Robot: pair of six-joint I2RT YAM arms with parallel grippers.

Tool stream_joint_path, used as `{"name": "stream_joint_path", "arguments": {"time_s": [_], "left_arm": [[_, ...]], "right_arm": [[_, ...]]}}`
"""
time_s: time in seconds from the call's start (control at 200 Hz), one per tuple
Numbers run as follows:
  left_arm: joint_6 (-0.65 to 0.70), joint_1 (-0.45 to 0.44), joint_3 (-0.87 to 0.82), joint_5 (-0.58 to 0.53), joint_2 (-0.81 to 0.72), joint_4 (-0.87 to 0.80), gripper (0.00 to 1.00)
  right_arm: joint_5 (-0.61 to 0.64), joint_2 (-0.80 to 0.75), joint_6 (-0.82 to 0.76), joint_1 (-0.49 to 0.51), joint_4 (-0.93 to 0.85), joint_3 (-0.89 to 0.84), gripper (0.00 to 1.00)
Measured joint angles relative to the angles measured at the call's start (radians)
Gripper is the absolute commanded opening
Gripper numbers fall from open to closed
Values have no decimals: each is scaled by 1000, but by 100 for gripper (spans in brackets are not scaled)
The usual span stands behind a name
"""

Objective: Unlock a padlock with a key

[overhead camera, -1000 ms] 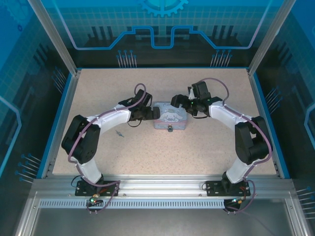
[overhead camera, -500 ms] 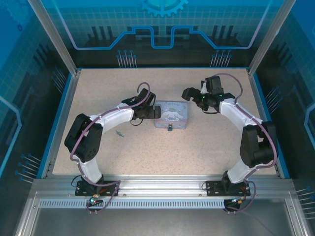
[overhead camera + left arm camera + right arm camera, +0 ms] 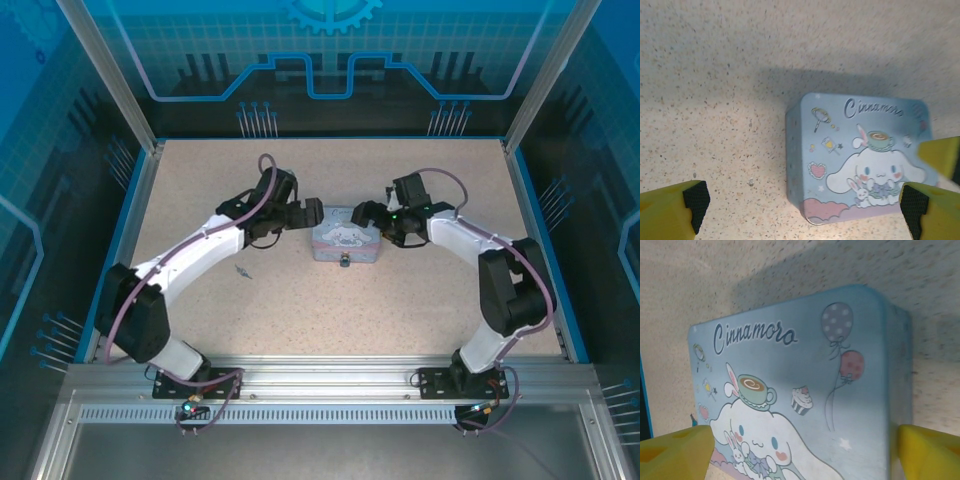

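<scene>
In the overhead view the pale blue cartoon tin (image 3: 346, 238) sits near the middle of the speckled desk (image 3: 300, 315), and both arms bend in toward it from either side. The padlock (image 3: 345, 262) is a tiny dark speck at the tin's lower edge, touching or just beside its front wall; it is too small to show whether its shackle is latched. The key (image 3: 242, 270) lies flat on the desk to the left of the tin, below the left arm's forearm and well apart from both sets of fingers. The left gripper (image 3: 311, 212) hangs just beside the tin's upper left corner with its fingers spread wide and nothing between them. In the left wrist view its yellow fingers (image 3: 670, 212) stand at the two lower corners of the frame, with the tin's printed lid lying toward the right one. The right gripper (image 3: 362, 213) is at the tin's upper right corner, and its fingers are also spread with nothing gripped. In the right wrist view its yellow fingers (image 3: 927, 452) sit at the lower corners of the frame. The lid spans most of the space between them, the right-hand one beside the tin's side wall, and whether either touches the tin cannot be told.
</scene>
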Motion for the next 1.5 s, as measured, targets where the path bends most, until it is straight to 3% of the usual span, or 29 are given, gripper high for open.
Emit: {"name": "stream_joint_path", "arguments": {"time_s": [0.165,0.375,0.57,0.665,1.046,1.271,1.421,1.501], "left_arm": [[-24,48,-88,8,-127,62,99],[-93,195,-267,61,-292,123,99],[-114,238,-293,82,-342,122,99],[-112,249,-293,90,-343,114,99],[-130,274,-309,78,-354,48,99],[-266,277,-352,74,-354,-32,99],[-398,277,-397,58,-325,-108,99],[-438,277,-399,47,-278,-141,93]], "right_arm": [[0,27,22,17,12,34,94],[8,27,25,11,22,34,95],[3,28,33,9,24,44,95],[13,29,32,9,20,61,100],[342,-130,-28,-5,-229,119,100],[314,-304,-87,-3,-201,16,98],[211,-316,-153,102,-138,-33,89],[182,-309,-168,181,-129,-48,84]]}}
